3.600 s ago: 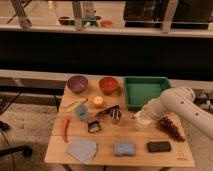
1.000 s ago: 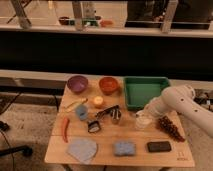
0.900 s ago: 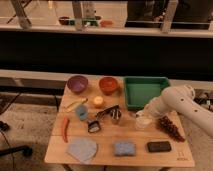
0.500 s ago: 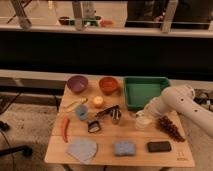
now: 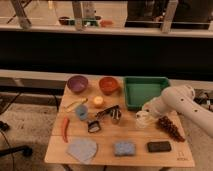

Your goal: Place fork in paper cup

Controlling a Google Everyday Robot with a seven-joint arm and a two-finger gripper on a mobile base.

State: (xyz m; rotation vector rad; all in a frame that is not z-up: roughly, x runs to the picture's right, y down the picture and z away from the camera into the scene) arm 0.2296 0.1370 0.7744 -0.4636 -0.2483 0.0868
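In the camera view we look down on a wooden counter crowded with small things. Our white arm reaches in from the right, and its jaws hang low just in front of the green tray, right over the paper cup; whether they are spread or pressed together we cannot tell, since the wrist covers them. The paper cup stands upright on the right half of the counter, just left of a dark bunch of grapes and just below the tray's front wall. We cannot pick out the fork with certainty; a dark utensil lies near the middle of the counter, beside a small grey metal cup, well apart from the paper cup. At the back we see a purple bowl and, to its right, an orange bowl. In front of them lie a yellowish banana, a small orange fruit, and a blue cup. A red chili pepper lies near the left edge. Along the front edge sit a grey-blue cloth, a blue sponge and a black rectangular block.
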